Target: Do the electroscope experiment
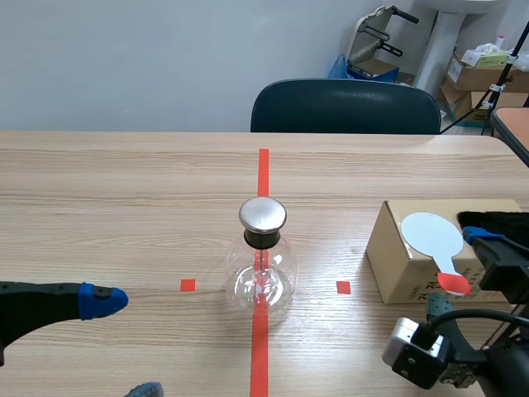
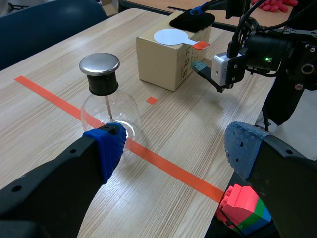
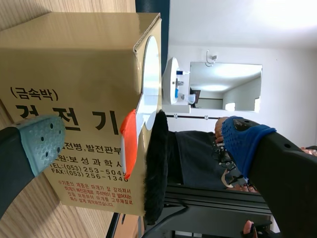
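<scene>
Ahead of your left pincer (image 2: 173,148), just beyond its blue-padded finger (image 2: 106,146), stands the electroscope flask (image 2: 111,111). It is clear round glass, upright on the table (image 2: 44,129), with a black neck, a flat metal cap and a thin rod hanging inside. That pincer is partly open and holds nothing. From the wrist view the blue pad looks close to the glass, but the scene view shows it short of the flask and touching nothing. Beside its other, grey-blue-padded finger sits a small block (image 2: 242,210) in red, green and blue.

Your right pincer (image 3: 143,139) is wide apart, with nothing pressed between its pads. Between and just ahead of its fingers is the upper edge of the cardboard box (image 3: 74,74). On that box lies the white round paddle (image 3: 150,74) with its orange-red handle. Next to it, on the side toward the blue-padded finger, lies a strip of black fur (image 3: 157,163). The grey-green pad sits alongside the printed face of the box, and the blue pad is out past the fur. You cannot tell from these views whether either pad touches box or fur. The flask stands apart from the box.
</scene>
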{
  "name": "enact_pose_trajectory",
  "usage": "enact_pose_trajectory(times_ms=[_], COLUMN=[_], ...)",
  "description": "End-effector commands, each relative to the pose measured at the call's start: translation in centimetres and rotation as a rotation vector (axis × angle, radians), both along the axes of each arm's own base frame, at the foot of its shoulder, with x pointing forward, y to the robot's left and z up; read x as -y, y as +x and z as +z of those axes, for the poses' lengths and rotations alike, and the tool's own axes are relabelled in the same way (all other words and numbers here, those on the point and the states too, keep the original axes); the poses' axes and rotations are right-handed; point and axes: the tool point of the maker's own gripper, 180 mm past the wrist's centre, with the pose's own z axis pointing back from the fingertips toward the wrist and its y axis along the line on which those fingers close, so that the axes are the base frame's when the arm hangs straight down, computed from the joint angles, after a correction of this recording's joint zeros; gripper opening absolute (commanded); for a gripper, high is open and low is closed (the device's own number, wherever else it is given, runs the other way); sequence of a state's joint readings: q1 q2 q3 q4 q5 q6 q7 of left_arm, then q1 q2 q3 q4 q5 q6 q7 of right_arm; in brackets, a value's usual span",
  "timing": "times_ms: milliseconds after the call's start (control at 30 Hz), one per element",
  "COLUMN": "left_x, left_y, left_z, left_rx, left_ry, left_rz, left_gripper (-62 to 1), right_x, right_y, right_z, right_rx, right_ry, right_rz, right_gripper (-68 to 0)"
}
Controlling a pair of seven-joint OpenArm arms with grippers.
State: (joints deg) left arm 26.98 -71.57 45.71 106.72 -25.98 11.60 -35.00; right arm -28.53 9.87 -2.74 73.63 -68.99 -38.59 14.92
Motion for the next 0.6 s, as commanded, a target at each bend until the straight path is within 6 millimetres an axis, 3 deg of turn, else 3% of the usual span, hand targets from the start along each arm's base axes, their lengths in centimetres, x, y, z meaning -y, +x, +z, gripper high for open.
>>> enact_pose_trajectory(times_ms=[0,133,267,400,567], left_x=[0.5,0.1,-0.4,-0.6,-1.8], left_y=[0.0,0.8,2.0,3.4,5.3], left_z=[1.0,0.9,0.9,0.2,-0.9], left_rx=[0.015,0.018,0.045,0.037,0.014], left_ry=[-0.038,-0.037,-0.03,0.005,0.073], left_rz=[-0.002,0.049,0.141,0.22,0.322], left_gripper=[-17.0,-17.0,-17.0,-17.0,-17.0], right_x=[0.4,0.9,1.6,2.1,2.1], right_y=[-0.7,-3.6,-6.6,-8.7,-8.5], right_z=[0.3,-0.6,-0.3,1.6,5.0], right_rx=[0.003,-0.067,-0.12,-0.143,-0.167], right_ry=[-0.01,0.017,0.098,0.202,0.392], right_rz=[0.003,0.016,0.01,0.041,0.066], right_gripper=[0.4,0.4,0.4,0.4,0.4])
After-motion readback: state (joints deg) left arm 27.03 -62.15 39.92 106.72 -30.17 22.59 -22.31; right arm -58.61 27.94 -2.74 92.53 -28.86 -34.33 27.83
